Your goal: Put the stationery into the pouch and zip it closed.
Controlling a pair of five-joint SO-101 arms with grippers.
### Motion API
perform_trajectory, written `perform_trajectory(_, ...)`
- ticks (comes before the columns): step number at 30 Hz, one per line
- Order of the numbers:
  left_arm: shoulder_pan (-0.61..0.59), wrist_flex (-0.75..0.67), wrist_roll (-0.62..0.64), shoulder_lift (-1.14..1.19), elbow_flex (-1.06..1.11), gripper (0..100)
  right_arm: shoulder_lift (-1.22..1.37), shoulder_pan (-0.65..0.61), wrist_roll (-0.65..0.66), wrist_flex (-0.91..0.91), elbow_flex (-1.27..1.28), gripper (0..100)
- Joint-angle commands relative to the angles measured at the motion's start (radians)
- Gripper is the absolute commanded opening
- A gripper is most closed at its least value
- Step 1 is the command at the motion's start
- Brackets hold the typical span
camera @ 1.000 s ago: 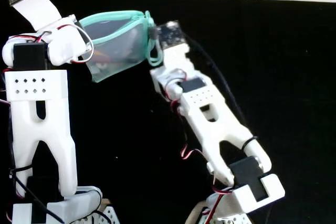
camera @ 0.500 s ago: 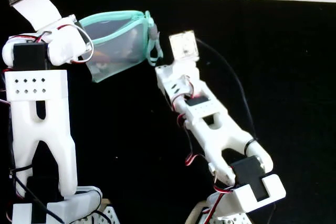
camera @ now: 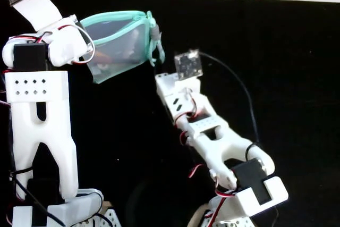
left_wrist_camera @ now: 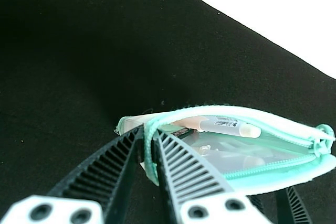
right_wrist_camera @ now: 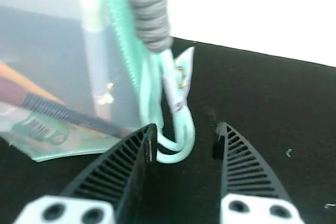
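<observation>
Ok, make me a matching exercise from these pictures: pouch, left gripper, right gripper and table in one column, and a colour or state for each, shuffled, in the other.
1. pouch
2. left gripper
3. right gripper
4. table

A. open, by the pouch's loop
B. black
C. mint green with a see-through side
D. shut on the pouch's edge

Pairs: 1-C, 2-D, 3-A, 4-B.

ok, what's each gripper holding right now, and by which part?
The left gripper is shut on the pouch, pinching the seam at one end. The right gripper is open and holds nothing.
</observation>
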Motion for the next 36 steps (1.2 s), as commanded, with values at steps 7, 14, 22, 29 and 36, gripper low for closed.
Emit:
perform_trajectory(7, 0.015, 0.009, 0.0, 0.05, 0.019, 1, -0.05, -0.024, -0.011, -0.067, 0.002, 18.0)
perform_trajectory(14, 0.019, -0.034, 0.0, 0.048, 0.074, 1, 0.048, -0.027, -0.011, -0.197, 0.001, 18.0)
perform_trajectory(22, 0.019, -0.034, -0.002, 0.048, 0.073, 1, 0.154, 0.001, -0.012, -0.28, -0.087, 12.6)
perform_trajectory(29, 0.019, -0.034, -0.002, 0.048, 0.073, 1, 0.24, 0.005, -0.011, -0.28, -0.194, 12.6)
perform_trajectory(36, 0.019, -0.032, -0.002, 0.048, 0.073, 1, 0.318, 0.027, -0.006, -0.28, -0.251, 12.6)
